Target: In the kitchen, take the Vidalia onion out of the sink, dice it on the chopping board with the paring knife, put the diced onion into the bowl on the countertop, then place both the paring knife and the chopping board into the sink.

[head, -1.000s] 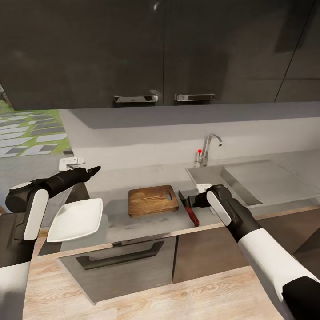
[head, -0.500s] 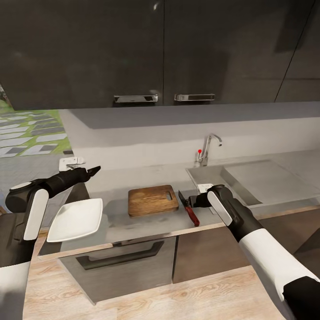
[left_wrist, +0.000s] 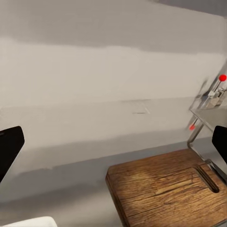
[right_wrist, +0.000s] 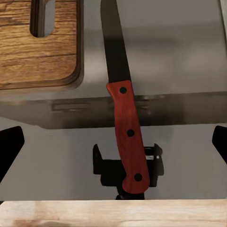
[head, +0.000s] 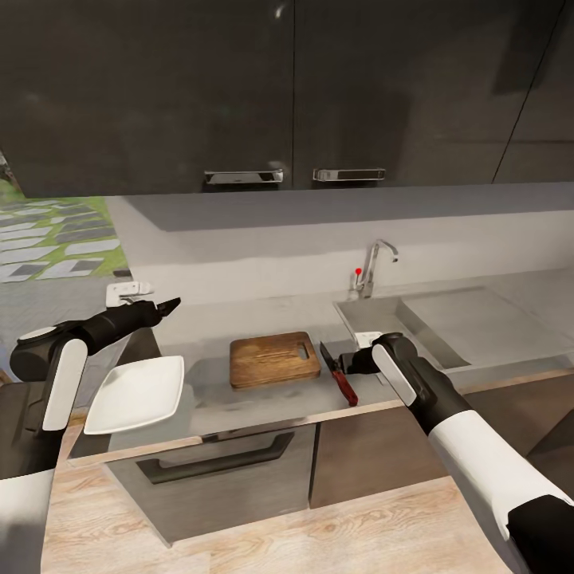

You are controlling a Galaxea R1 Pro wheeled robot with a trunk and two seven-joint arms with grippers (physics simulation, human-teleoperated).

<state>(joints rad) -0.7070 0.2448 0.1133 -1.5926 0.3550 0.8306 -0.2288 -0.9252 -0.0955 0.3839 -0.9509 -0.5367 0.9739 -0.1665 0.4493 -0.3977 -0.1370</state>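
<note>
Nothing has really moved since a second ago. Your right arm crept a hair between the first two frames, and since then it's stayed put; the knife, board and bowl haven't budged either.

Your right claw [head: 348, 363] is down at the surface [head: 263, 399], over the paring knife [head: 341, 377]. In the right wrist view the two dark fingertips [right_wrist: 10, 149] sit far out at either edge, so it's spread wide and holding nothing. The paring knife [right_wrist: 122, 118] lies flat between them, red handle toward the front edge of the surface, dark blade pointing toward the back wall. You can't tell from here whether the fingers touch the surface.

The chopping board [head: 274, 359] lies flat just left of the knife, close but apart, with its handle slot on the knife's side. The wrist view shows that slotted corner [right_wrist: 40, 42] next to the blade.

Your left claw [head: 169, 305] hangs in the air above the surface, well left of the board, fingers wide apart and empty. The white bowl [head: 137, 393] sits below that arm, near the left end.

The sink [head: 375, 315] is behind your right arm, with the tap [head: 376, 263] at its back. The onion can't be made out in it.
</note>
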